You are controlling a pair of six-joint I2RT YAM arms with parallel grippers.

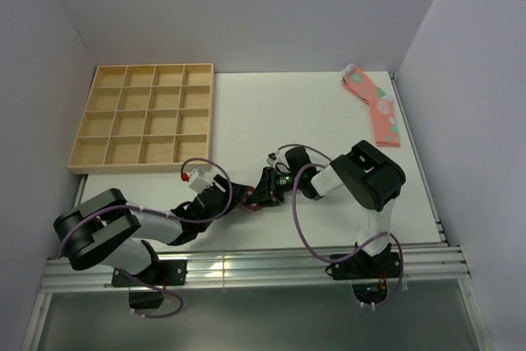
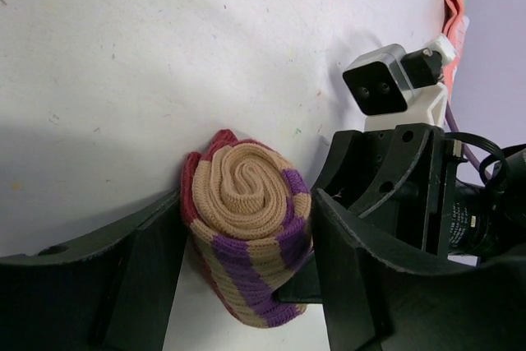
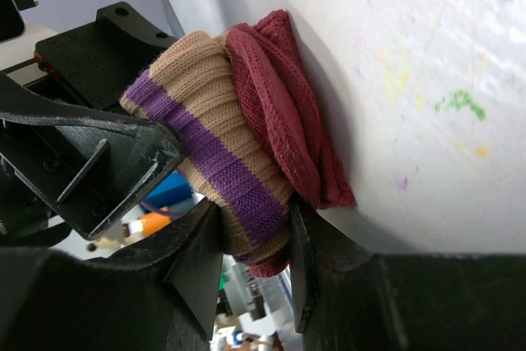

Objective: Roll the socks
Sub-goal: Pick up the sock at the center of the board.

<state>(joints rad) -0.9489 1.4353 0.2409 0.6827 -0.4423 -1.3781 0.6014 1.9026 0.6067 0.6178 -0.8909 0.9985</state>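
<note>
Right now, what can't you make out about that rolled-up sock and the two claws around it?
- Left wrist view: whether the left gripper presses the rolled sock or just flanks it.
- Right wrist view: the roll's lower end, hidden by the fingers of the right gripper.
- Top view: the roll, almost covered by both grippers.

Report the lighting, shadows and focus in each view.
Top external: soft, even light, sharp throughout, no glare. Left wrist: rolled sock crisp, a broad soft shadow on the table to its left. Right wrist: sock sharp, the background glimpsed beneath it blurred.
</note>
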